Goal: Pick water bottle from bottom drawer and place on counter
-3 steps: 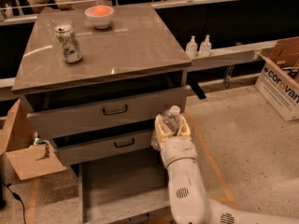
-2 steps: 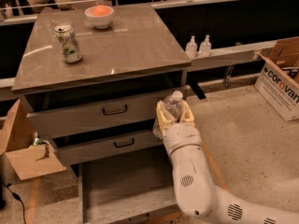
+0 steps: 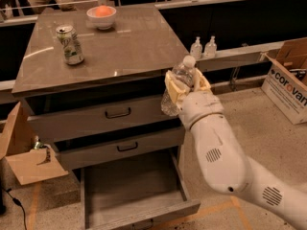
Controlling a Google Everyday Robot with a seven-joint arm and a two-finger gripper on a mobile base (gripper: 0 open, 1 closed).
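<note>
My gripper (image 3: 186,84) is shut on the water bottle (image 3: 178,83), a small clear crinkled bottle with a white cap. It holds the bottle tilted, at the counter's front right corner, about level with the top edge. The counter (image 3: 124,47) is the glossy grey-brown top of the drawer cabinet. The bottom drawer (image 3: 129,190) stands pulled open below, its grey floor bare. My white arm reaches in from the lower right.
A green-and-white soda can (image 3: 70,44) and a white bowl (image 3: 101,16) with an orange thing stand on the counter. Two upper drawers (image 3: 110,114) are shut. Two pump bottles (image 3: 203,47) sit on a ledge behind. Cardboard boxes (image 3: 288,80) stand at right and left.
My gripper has risen with the water bottle from beside the middle drawer to the height of the counter's front right edge.
</note>
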